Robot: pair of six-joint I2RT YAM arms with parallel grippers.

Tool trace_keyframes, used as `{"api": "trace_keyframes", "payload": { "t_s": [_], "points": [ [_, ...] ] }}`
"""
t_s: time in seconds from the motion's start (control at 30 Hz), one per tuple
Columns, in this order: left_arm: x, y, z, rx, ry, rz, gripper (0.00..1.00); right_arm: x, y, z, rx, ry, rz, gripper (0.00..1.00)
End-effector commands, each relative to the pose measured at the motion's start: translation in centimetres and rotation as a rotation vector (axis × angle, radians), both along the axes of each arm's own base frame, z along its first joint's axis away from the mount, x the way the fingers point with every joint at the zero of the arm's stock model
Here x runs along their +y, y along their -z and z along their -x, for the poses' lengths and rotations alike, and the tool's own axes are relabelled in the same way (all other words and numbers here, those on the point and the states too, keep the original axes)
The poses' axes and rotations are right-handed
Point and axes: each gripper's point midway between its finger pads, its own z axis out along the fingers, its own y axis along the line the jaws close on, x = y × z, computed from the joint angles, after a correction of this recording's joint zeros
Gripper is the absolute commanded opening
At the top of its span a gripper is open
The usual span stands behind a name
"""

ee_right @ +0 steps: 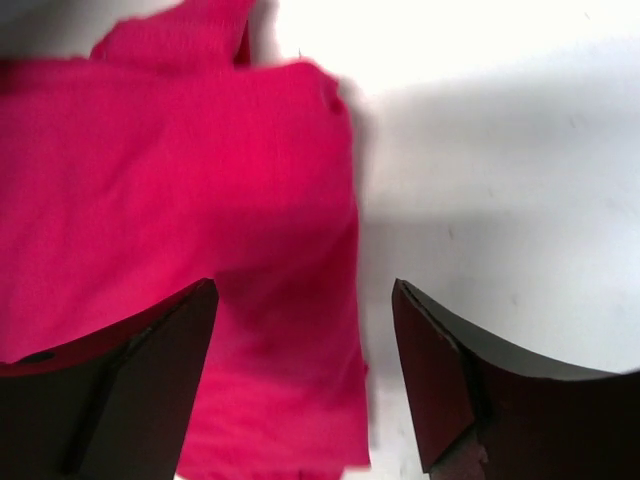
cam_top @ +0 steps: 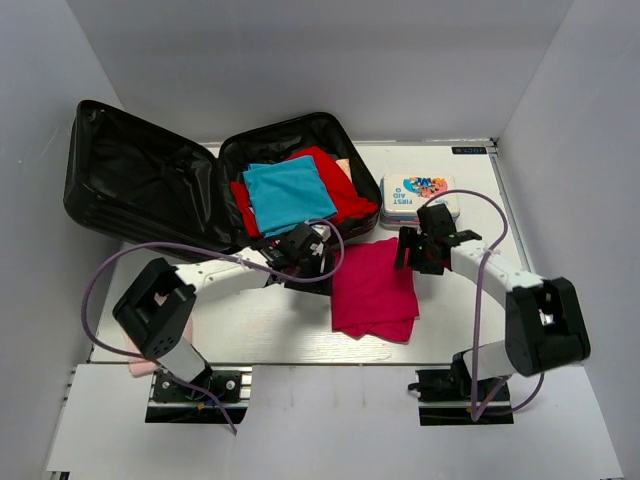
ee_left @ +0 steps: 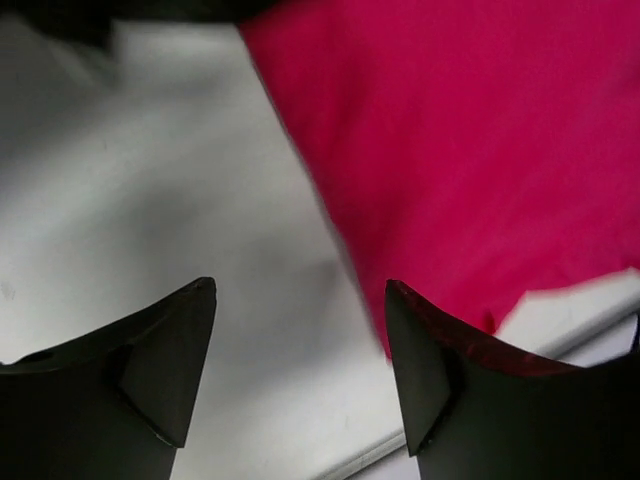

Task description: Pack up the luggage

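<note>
— Listing for you: large black hard-shell suitcase (cam_top: 140, 185), location?
— Far left of your white table (cam_top: 260, 325), both halves spread. A folded turquoise cloth (cam_top: 290, 195) lies on a red cloth (cam_top: 345, 200) inside the right half.
— Your tools?
— Left tool (cam_top: 305, 248): fingers apart, empty, beside the magenta cloth (cam_top: 375, 290). Right tool (cam_top: 428, 250): fingers apart, empty, over that cloth's far right corner. A flat white first-aid tin (cam_top: 420, 197) sits just behind it.

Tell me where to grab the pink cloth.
I'd take the pink cloth by its far corners, from above: left fingers at its left edge, right fingers at its right. It lies flat and limp, so only edges can be pinched.
</note>
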Motion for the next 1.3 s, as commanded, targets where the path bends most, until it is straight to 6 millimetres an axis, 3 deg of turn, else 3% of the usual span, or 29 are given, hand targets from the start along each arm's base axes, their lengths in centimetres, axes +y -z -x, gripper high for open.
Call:
{"api": "trace_keyframes", "payload": {
  "t_s": [0.0, 0.23, 0.3, 0.4, 0.43, 0.53, 0.57, 0.67, 0.7, 0.77, 0.87, 0.9, 0.93, 1.13, 1.27],
  "points": [
    [-2.4, -1.2, -3.8, -0.122, -0.173, 0.148, 0.78, 1.6, -0.7, -3.0, -0.075, -0.035, -0.120, 0.75],
    [-3.9, 1.8, -5.0, -0.106, -0.222, 0.187, 0.79, 2.2, 2.1, -1.0, 0.028, -0.087, -0.186, 0.72],
    [-4.8, 1.9, -5.7, -0.130, -0.221, 0.229, 0.79, 2.1, 2.6, -0.6, 0.042, -0.093, -0.181, 0.72],
    [-5.3, 3.0, -5.9, -0.107, -0.219, 0.218, 0.75, 2.0, 3.4, 0.0, 0.070, -0.101, -0.181, 0.63],
    [-5.8, 2.7, -6.1, -0.112, -0.211, 0.225, 0.73, 2.1, 3.6, 0.1, 0.073, -0.115, -0.183, 0.55],
    [-6.0, 3.5, -6.1, -0.103, -0.203, 0.210, 0.51, 2.5, 3.6, -0.1, 0.061, -0.132, -0.200, 0.38],
    [-6.1, 3.6, -6.3, -0.101, -0.209, 0.214, 0.37, 2.6, 3.6, -0.1, 0.056, -0.142, -0.205, 0.28],
    [-6.7, 2.9, -6.1, -0.118, -0.174, 0.246, 0.17, 2.9, 3.0, -0.5, 0.034, -0.156, -0.223, 0.05],
    [-6.9, 2.3, -6.3, -0.135, -0.159, 0.258, 0.07, 3.0, 2.7, -0.6, 0.025, -0.162, -0.224, 0.00],
    [-7.4, 1.4, -6.2, -0.166, -0.125, 0.279, 0.00, 3.1, 1.7, -0.8, -0.007, -0.169, -0.227, 0.00],
    [-8.4, -1.6, -5.7, -0.259, -0.047, 0.334, 0.00, 3.0, -0.3, -0.9, -0.053, -0.177, -0.227, 0.00],
    [-8.4, -3.7, -5.7, -0.327, -0.016, 0.360, 0.00, 2.8, -0.4, -0.7, -0.058, -0.172, -0.222, 0.00],
    [-8.4, -4.0, -5.4, -0.345, -0.001, 0.364, 0.00, 3.0, -2.5, -0.8, -0.123, -0.189, -0.232, 0.00],
    [-9.3, -11.0, -3.5, -0.525, 0.127, 0.438, 0.00, 2.7, -6.5, 0.4, -0.213, -0.240, -0.223, 0.00],
    [-9.1, -13.9, -2.6, -0.649, 0.183, 0.428, 0.00, 3.2, -9.5, 0.8, -0.298, -0.289, -0.248, 0.00]
  ]
}}
